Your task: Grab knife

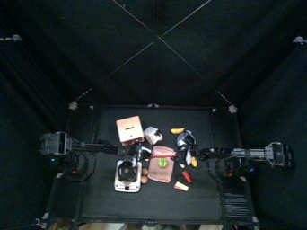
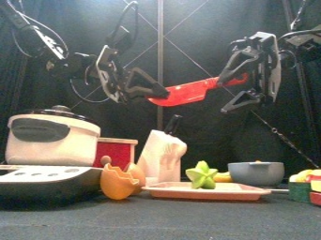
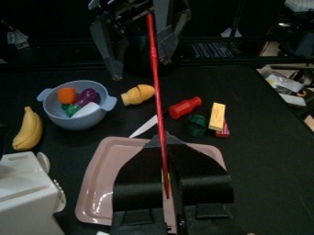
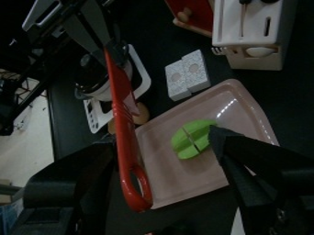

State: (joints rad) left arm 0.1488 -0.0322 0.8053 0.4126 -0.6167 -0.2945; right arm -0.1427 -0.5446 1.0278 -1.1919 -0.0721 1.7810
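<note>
Two arms met over the table (image 1: 96, 202), one from each side. Beneath them lay a pink tray (image 1: 164, 159), a red box (image 1: 129, 130) and a white cooker (image 1: 125, 177).

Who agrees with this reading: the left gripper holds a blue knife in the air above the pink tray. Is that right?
Not quite. The knife is red, not blue, as the front view shows. The left gripper does hold it in the air above the pink tray.

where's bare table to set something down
Bare table lies in front of the pink tray. Much of the tray itself is bare. It is crowded past the tray, from the blue bowl to the red toy food.
</note>
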